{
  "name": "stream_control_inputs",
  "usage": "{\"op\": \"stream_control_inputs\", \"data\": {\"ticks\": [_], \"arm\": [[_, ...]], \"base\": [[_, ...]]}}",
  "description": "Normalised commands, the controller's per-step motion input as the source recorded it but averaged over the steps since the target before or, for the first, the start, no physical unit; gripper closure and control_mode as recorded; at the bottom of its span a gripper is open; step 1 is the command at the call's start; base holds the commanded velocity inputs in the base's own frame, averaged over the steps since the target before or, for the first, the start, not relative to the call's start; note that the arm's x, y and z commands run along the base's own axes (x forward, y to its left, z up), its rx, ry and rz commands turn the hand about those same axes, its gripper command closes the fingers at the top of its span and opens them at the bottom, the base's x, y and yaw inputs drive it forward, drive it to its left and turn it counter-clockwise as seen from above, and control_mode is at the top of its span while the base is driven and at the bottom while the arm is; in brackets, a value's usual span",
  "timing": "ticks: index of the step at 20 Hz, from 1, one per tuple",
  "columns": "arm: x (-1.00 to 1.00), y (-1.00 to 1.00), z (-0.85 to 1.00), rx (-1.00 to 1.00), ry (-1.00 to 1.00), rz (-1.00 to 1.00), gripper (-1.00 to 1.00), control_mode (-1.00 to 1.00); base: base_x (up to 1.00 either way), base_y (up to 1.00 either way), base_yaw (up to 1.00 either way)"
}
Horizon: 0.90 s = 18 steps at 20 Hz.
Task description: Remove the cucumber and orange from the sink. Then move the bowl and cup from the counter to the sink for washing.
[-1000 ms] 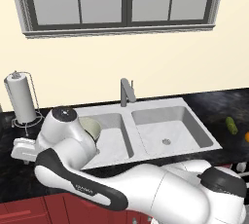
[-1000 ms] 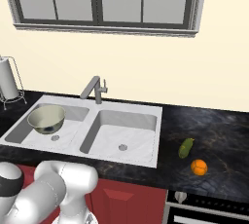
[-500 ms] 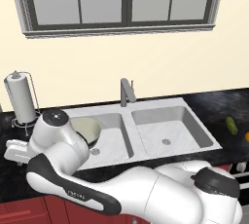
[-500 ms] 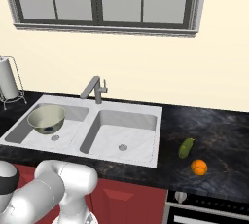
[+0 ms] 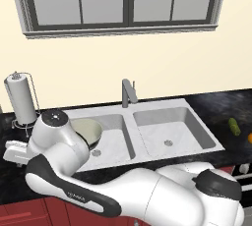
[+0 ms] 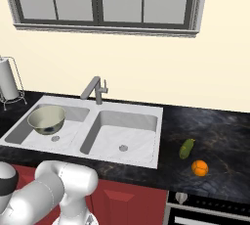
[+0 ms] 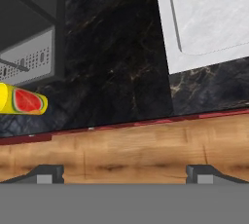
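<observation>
From the left base view, the pale greenish-beige round bowl point(image 5: 87, 131) is already sitting in the left basin of the light-grey marbled double sink point(image 5: 147, 139), half hidden behind the robot's white arm. Over at the right end of the glossy black speckled stone counter point(image 5: 216, 104) you can just catch the short dark-green cucumber point(image 5: 234, 126), with the bright round orange point(image 5: 249, 138) peeking in at the frame edge beside it. A white paper towel roll on a wire stand point(image 5: 20, 100) sits at the counter's back left corner.

The right base view shows it more clearly: bowl tilted in the left basin, right basin bare, and cucumber and orange lying close together near the front edge of the counter, right of the sink. So three of four items look done.

The hand view is where the action is. The two-finger gripper point(image 7: 124, 173) has its dark tips spread wide with nothing between them, hanging out past the counter's front edge. The small yellow cup with the red patch point(image 7: 22, 100) stands upright near the front left of the counter, beside a grey perforated box point(image 7: 26, 62), well off to one side of the gripper.

My worry: the cup's standing upright, so a sloppy approach could knock it off the front edge, or the fingers clip that box.
</observation>
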Motion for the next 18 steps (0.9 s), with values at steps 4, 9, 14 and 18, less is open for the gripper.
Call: {"op": "stream_control_inputs", "data": {"ticks": [4, 9, 14, 18], "arm": [[0.00, 0.00, 0.00, 0.00, 0.00, 0.00, -1.00, -1.00], [0.00, 0.00, 0.00, 0.00, 0.00, 0.00, -1.00, -1.00], [0.00, 0.00, 0.00, 0.00, 0.00, 0.00, -1.00, -1.00], [0.00, 0.00, 0.00, 0.00, 0.00, 0.00, -1.00, -1.00]], "base": [[0.00, 0.00, 0.00], [0.00, 0.00, 0.00], [0.00, 0.00, 0.00], [0.00, 0.00, 0.00]]}}
